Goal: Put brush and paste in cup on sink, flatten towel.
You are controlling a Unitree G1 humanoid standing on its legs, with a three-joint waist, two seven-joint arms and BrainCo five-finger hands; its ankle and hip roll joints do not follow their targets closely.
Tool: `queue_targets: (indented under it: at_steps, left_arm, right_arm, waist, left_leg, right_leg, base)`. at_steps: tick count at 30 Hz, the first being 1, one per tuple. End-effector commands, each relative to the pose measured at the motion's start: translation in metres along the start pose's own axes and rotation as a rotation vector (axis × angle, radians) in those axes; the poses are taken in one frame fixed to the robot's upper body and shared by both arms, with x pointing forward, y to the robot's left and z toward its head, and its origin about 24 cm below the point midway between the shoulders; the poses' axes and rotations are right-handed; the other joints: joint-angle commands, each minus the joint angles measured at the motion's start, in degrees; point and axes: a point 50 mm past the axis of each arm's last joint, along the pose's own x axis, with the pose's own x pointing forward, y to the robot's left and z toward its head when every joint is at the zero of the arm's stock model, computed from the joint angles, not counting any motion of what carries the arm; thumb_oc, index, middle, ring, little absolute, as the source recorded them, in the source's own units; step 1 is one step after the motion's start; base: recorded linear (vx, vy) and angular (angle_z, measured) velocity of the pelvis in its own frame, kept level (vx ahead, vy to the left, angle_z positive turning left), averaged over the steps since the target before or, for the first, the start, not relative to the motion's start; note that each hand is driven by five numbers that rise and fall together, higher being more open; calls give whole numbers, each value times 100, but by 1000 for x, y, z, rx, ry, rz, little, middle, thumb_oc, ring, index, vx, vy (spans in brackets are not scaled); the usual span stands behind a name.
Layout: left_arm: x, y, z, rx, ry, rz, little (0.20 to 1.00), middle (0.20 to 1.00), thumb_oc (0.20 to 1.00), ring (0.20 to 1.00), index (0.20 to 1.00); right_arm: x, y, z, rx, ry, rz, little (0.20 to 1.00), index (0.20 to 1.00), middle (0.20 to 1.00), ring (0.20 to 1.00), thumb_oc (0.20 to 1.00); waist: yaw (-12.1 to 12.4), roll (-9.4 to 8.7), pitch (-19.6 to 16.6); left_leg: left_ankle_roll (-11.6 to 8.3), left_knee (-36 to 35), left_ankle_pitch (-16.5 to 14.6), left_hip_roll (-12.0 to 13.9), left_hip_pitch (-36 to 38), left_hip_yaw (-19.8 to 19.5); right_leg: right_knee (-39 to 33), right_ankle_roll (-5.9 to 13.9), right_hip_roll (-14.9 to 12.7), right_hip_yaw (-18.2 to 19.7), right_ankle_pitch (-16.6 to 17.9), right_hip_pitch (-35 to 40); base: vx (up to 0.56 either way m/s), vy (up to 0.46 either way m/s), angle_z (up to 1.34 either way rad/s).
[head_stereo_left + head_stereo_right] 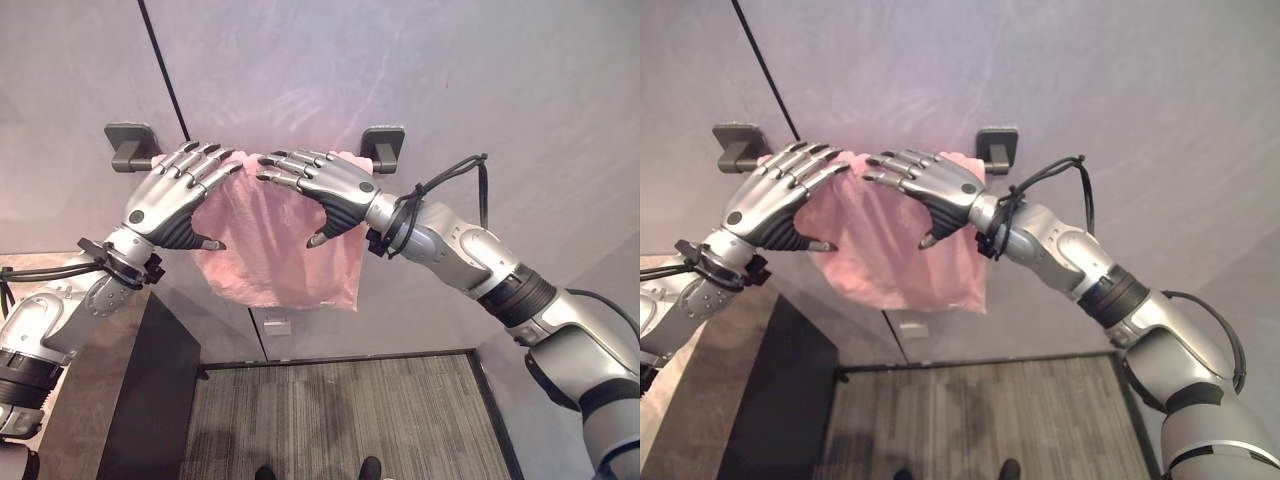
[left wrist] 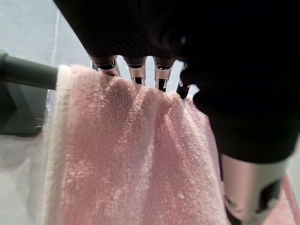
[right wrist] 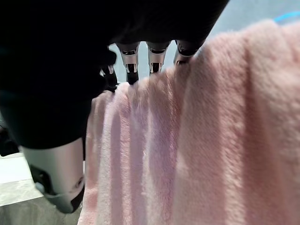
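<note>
Item, nearest my wrist cameras: pink terry towel, soft pile, bunched into vertical folds, draped over a dark grey wall-mounted towel bar. From my head cameras I see it hanging between the bar's two brackets, gathered toward the middle, its lower edge uneven.

Item: left hand, laid over the bar on the towel's left part, fingers straight and spread along the top fold, thumb hanging free in front. Not closed on the cloth.

Item: right hand, laid on the towel's right part, fingers extended and pointing toward the left hand, thumb down and clear. Also flat, not pinching, though the fingertips may dip behind the fold where I cannot see them.

Item, governing relation: the bar's long axis runs left to right. Both hands sit on it near the middle, fingertips close together but apart. I judge the flattening calls for each hand to sweep outward along that axis toward its own bracket.

Brush, paste, cup: not listed here.
</note>
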Motion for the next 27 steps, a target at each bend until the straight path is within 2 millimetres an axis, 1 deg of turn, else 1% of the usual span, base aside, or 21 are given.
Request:
queue_targets:
  at_steps: [1, 4, 5, 7, 8, 9, 11, 12, 14, 15, 17, 21, 22, 23, 24, 25, 27]
  left_arm:
    - [8, 9, -11, 45, 34, 15, 1000, 1000, 1000, 1000, 1000]
    - [7, 10, -12, 47, 47, 18, 1000, 1000, 1000, 1000, 1000]
    - [5, 10, -15, 53, 58, 17, 1000, 1000, 1000, 1000, 1000]
    - [2, 10, -16, 54, 66, 14, 1000, 1000, 1000, 1000, 1000]
    - [-3, 8, -19, 59, 86, 3, 1000, 1000, 1000, 1000, 1000]
    - [-3, 8, -19, 58, 86, 2, 1000, 1000, 1000, 1000, 1000]
    - [-9, 9, -23, 73, 102, -15, 1000, 1000, 1000, 1000, 1000]
    - [-13, 7, -24, 69, 112, -24, 1000, 1000, 1000, 1000, 1000]
    - [-16, 9, -25, 73, 122, -27, 1000, 1000, 1000, 1000, 1000]
    - [-22, 9, -29, 82, 141, -37, 1000, 1000, 1000, 1000, 1000]
    - [-27, 9, -30, 83, 154, -45, 1000, 1000, 1000, 1000, 1000]
    - [-40, 7, -41, 86, 227, -61, 1000, 1000, 1000, 1000, 1000]
    - [-47, 6, -47, 83, 273, -60, 1000, 1000, 1000, 1000, 1000]
    - [-47, 6, -47, 84, 273, -60, 1000, 1000, 1000, 1000, 1000]
    - [-53, 5, -56, 77, 329, -52, 1000, 1000, 1000, 1000, 1000]
    - [-53, 5, -56, 77, 329, -52, 1000, 1000, 1000, 1000, 1000]
    - [-55, 6, -62, 79, 368, -45, 1000, 1000, 1000, 1000, 1000]
  right_arm:
    - [14, -14, -3, -61, 6, -15, 1000, 1000, 1000, 1000, 1000]
    - [12, -13, -4, -55, 16, -13, 1000, 1000, 1000, 1000, 1000]
    - [9, -12, -7, -56, 27, -11, 1000, 1000, 1000, 1000, 1000]
    - [6, -12, -9, -54, 34, -10, 1000, 1000, 1000, 1000, 1000]
    - [0, -10, -14, -49, 54, -8, 1000, 1000, 1000, 1000, 1000]
    - [0, -10, -13, -47, 54, -6, 1000, 1000, 1000, 1000, 1000]
    - [-8, -9, -18, -46, 75, -3, 1000, 1000, 1000, 1000, 1000]
    - [-11, -6, -20, -37, 87, 2, 1000, 1000, 1000, 1000, 1000]
    - [-14, -5, -22, -35, 97, 5, 1000, 1000, 1000, 1000, 1000]
    - [-19, -2, -25, -24, 118, 13, 1000, 1000, 1000, 1000, 1000]
    - [-21, 1, -26, -20, 123, 20, 1000, 1000, 1000, 1000, 1000]
    - [-32, 7, -36, 1, 178, 34, 1000, 1000, 1000, 1000, 1000]
    - [-36, 10, -40, 22, 201, 36, 1000, 1000, 1000, 1000, 1000]
    - [-36, 10, -39, 22, 201, 37, 1000, 1000, 1000, 1000, 1000]
    - [-40, 13, -48, 40, 250, 36, 1000, 1000, 1000, 1000, 1000]
    - [-40, 13, -48, 40, 250, 36, 1000, 1000, 1000, 1000, 1000]
    - [-44, 16, -58, 53, 300, 36, 1000, 1000, 1000, 1000, 1000]
  waist:
    - [24, -130, -106]
    - [13, -127, -116]
    - [14, -117, -124]
    - [8, -117, -130]
    - [15, -112, -124]
    - [12, -105, -130]
    - [18, -105, -130]
    - [20, -92, -137]
    - [26, -96, -131]
    - [62, -91, -120]
    - [50, -81, -126]
    - [67, -54, -115]
    - [78, -51, -112]
    - [73, -50, -114]
    - [79, -44, -114]
    - [79, -43, -113]
    - [88, -35, -112]
  left_leg:
    - [-148, 10, -128, 101, 248, -294]
    - [-139, 10, -102, 94, 240, -284]
    - [-143, 10, -134, 92, 258, -285]
    - [-138, 10, -104, 89, 247, -272]
    - [-134, 10, -110, 86, 254, -278]
    - [-139, 10, -142, 89, 274, -280]
    - [-133, 10, -108, 80, 255, -266]
    - [-139, 10, -147, 82, 280, -270]
    - [-134, 10, -118, 78, 266, -265]
    - [-134, 10, -120, 79, 268, -268]
    - [-140, 10, -153, 83, 296, -269]
    - [-145, 10, -139, 81, 300, -263]
    - [-145, 10, -132, 81, 295, -265]
    - [-145, 10, -132, 81, 294, -266]
    - [-151, 10, -121, 81, 285, -262]
    - [-150, 10, -120, 81, 284, -263]
    - [-156, 10, -109, 80, 278, -264]
  right_leg:
    - [-12, 588, -464, 243, 83, 334]
    - [-12, 578, -471, 241, 105, 324]
    - [-12, 592, -466, 244, 82, 341]
    - [-12, 580, -471, 247, 102, 328]
    - [-12, 583, -475, 252, 105, 331]
    - [-12, 595, -471, 255, 82, 350]
    - [-12, 585, -475, 257, 110, 327]
    - [-12, 599, -473, 258, 88, 348]
    - [-12, 587, -477, 259, 111, 331]
    - [-12, 584, -478, 249, 107, 340]
    - [-12, 595, -473, 250, 80, 370]
    - [-12, 598, -474, 231, 91, 377]
    - [-12, 601, -479, 223, 96, 373]
    - [-12, 601, -479, 222, 96, 373]
    - [-12, 601, -485, 211, 105, 373]
    - [-12, 601, -485, 210, 105, 373]
    - [-12, 601, -487, 202, 113, 370]
  base:
    - [0, 0, 0]
    - [0, 0, 0]
    - [-2, 12, -4]
    - [-10, 7, -5]
    - [13, 9, -6]
    - [9, 10, -7]
    - [-6, 4, -6]
    - [-11, 2, -4]
    - [0, 0, 0]
    - [0, 0, 0]
    - [0, 0, 0]
    - [0, 0, 0]
    - [0, 0, 0]
    - [0, 0, 0]
    - [0, 0, 0]
    - [0, 0, 0]
    - [0, 0, 0]
